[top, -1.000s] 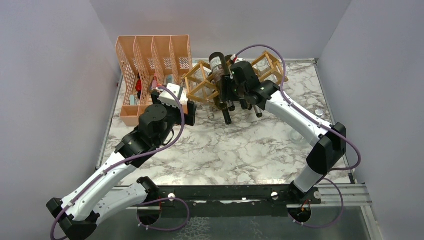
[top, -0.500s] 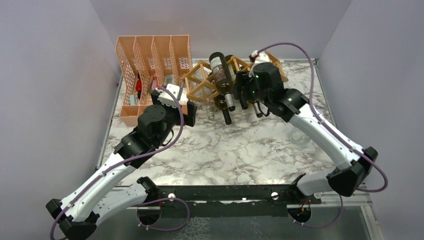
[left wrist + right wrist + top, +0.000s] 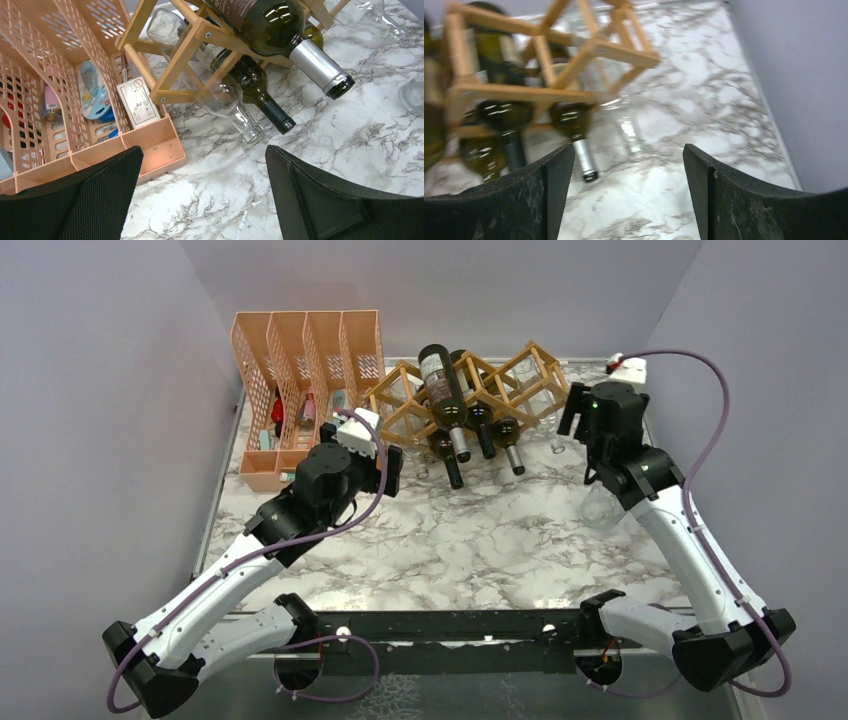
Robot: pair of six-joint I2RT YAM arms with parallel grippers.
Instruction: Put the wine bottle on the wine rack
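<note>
Flanking the wine bottle (image 3: 447, 405), lying neck-forward atop the wine rack (image 3: 177, 62), both jaws spread, empty; left jaws nearer.

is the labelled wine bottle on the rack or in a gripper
On the rack: the wine bottle lies across the wine rack; right gripper open, apart.

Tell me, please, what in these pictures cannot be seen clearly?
- Wine bottle label: too small in the top view, cut off by the top edge in the left wrist view.
- Wine rack and its bottles: blurred in the right wrist view.
- Things inside the file organiser: too small from above, half hidden by its walls in the left wrist view.
- Clear glass thing: partly covered by the right arm.
</note>
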